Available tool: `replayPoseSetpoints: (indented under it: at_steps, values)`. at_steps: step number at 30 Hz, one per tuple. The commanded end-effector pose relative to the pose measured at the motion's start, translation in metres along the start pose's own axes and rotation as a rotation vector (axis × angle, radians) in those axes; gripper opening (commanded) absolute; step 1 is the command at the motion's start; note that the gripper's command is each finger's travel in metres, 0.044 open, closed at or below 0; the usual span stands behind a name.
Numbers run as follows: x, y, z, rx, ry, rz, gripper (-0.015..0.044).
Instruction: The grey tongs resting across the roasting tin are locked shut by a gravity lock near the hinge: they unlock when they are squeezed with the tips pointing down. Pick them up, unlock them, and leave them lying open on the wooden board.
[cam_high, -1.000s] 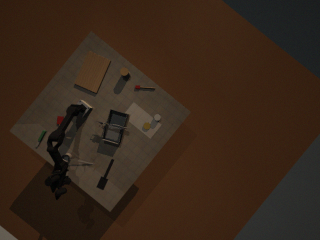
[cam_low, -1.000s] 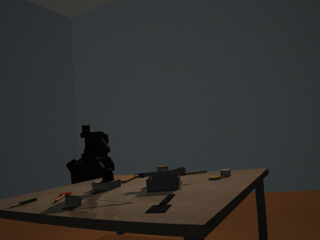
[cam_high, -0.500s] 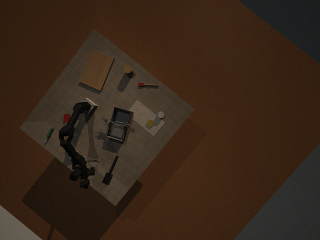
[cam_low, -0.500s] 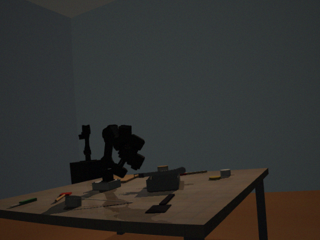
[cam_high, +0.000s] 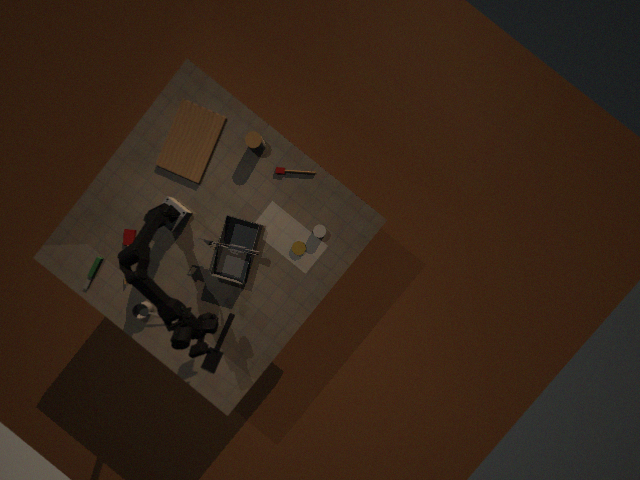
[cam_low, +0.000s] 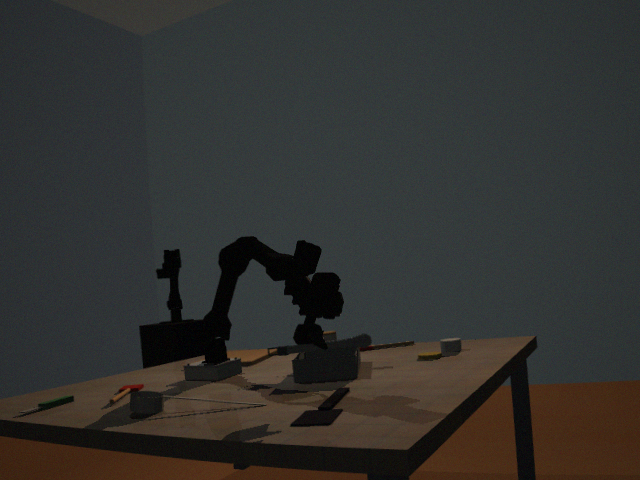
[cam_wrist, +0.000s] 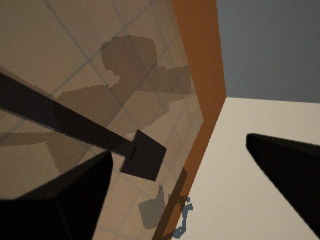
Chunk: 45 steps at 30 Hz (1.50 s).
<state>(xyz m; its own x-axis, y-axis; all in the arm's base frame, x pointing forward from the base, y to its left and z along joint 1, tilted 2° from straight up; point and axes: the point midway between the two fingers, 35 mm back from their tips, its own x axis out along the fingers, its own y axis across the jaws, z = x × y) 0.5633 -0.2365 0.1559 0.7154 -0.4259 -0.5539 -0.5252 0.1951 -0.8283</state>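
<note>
Across the long walls of a dark rectangular roasting tin (cam_high: 227, 278) (cam_low: 326, 367), the grey metal tongs (cam_high: 235, 249) (cam_low: 352, 342) lie crosswise, with their narrow end projecting beyond the wall nearer the arm. Their two arms lie close together. The tin stands on the pale tiled tabletop (cam_high: 281, 310) (cam_low: 387, 382).

The pincer (cam_high: 200, 347) (cam_low: 316, 339) (cam_wrist: 179, 148) is wide open with nothing between its fingers. It is apart from the tongs, raised near a black flat-bladed spatula (cam_high: 212, 360) (cam_low: 316, 417) (cam_wrist: 143, 156) lying on the tabletop. In the exterior view the pincer overlaps the tongs; the top view shows them separated. The black jointed arm (cam_high: 152, 294) (cam_low: 224, 294) is bent outward from its white base (cam_high: 185, 207) (cam_low: 227, 370).

On one side of the tin, a white rectangular sheet (cam_high: 281, 227) carries a yellow disc (cam_high: 298, 248) (cam_low: 429, 355); a white cylinder (cam_high: 319, 230) (cam_low: 450, 345) stands beside the disc. Well apart from the tin lies the rectangular wooden board (cam_high: 191, 142) (cam_low: 255, 356). Near the board stands a tan-topped cylinder (cam_high: 253, 140) (cam_low: 329, 335), with a red-headed, wooden-handled utensil (cam_high: 299, 171) (cam_low: 387, 345) beyond it. A green-handled tool (cam_high: 95, 266) (cam_low: 56, 400) lies near the tabletop's edge. A small round grey pot (cam_high: 147, 305) (cam_low: 146, 404) stands partly beneath the arm in the top view.
</note>
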Motion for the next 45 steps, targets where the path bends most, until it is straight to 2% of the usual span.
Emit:
replayPoseSetpoints:
  at_steps: [1,9,17,28,33,45]
  values:
    - [-0.019,0.018,0.04,0.087,-0.065,0.088,0.044]
    - [-0.069,0.063,0.116,0.257,-0.144,0.303,0.044]
    - [-0.133,0.114,0.17,0.397,-0.136,0.533,0.044]
    - [-0.233,0.187,0.215,0.53,-0.005,0.818,0.044]
    - [-0.276,0.231,0.22,0.528,0.16,0.937,0.044]
    - [-0.27,0.228,0.214,0.527,0.169,0.94,0.044]
